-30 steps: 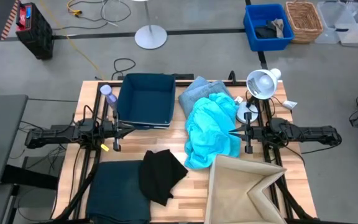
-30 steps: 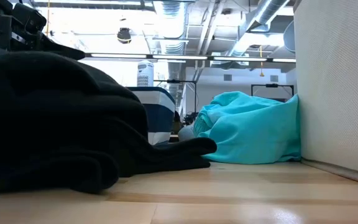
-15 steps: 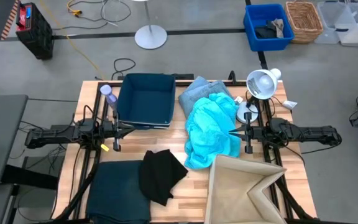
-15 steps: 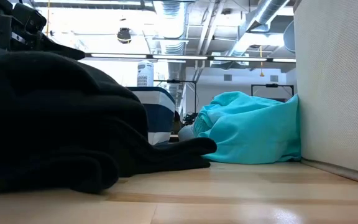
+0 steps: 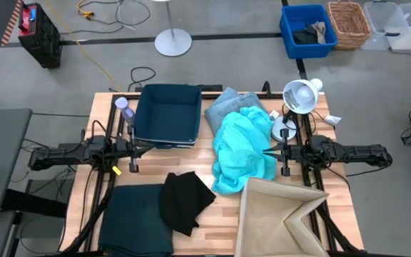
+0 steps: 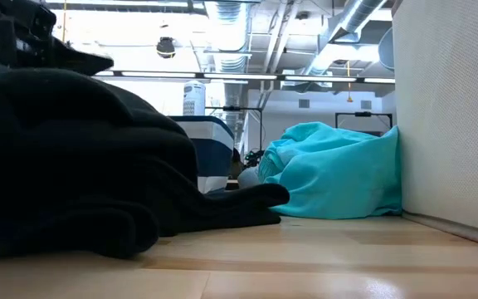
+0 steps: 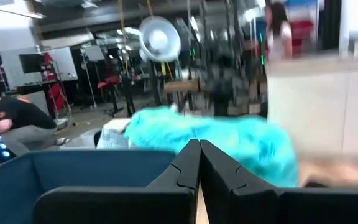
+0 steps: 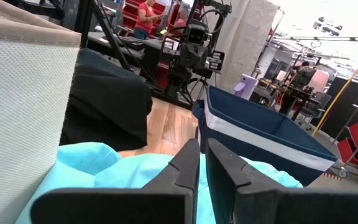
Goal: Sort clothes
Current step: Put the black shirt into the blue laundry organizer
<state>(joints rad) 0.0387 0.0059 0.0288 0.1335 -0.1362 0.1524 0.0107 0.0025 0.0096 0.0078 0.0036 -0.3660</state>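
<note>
- We see the turquoise garment (image 5: 242,148) heaped in the middle of the table, its lower edge touching the beige fabric box (image 5: 280,218); in the low view the same garment (image 6: 334,170) presses against that box's wall (image 6: 451,116).
- The pale grey-blue garment (image 5: 228,106) lies behind the turquoise one, partly under it, just beside the dark teal bin (image 5: 167,114).
- The small black garment (image 5: 184,200) lies at the near edge of the table, overlapping a flat dark navy-teal garment (image 5: 134,218) spread at the near left corner.
- We find nothing inside the dark teal bin: its floor shows bare from above. In the right wrist view its wall (image 8: 253,134) carries a pale band.
- The beige fabric box sits at the near right corner with its top partly folded inward; we see no clothes in it.
- Off the table, a blue crate (image 5: 307,30) on the floor holds some dark and grey items, and a wicker basket (image 5: 349,23) stands beside it.
- The left gripper (image 5: 135,150) hangs over the left side of the table, just in front of the bin, its jaws pressed together on nothing, as the left wrist view (image 7: 199,163) shows.
- The right gripper (image 5: 271,152) sits at the right edge of the turquoise garment; its fingers (image 8: 225,163) stand nearly together with a thin gap, and we cannot tell whether any cloth is caught between them.
- A lamp (image 5: 302,95) stands at the back right of the wooden table (image 5: 220,207).
</note>
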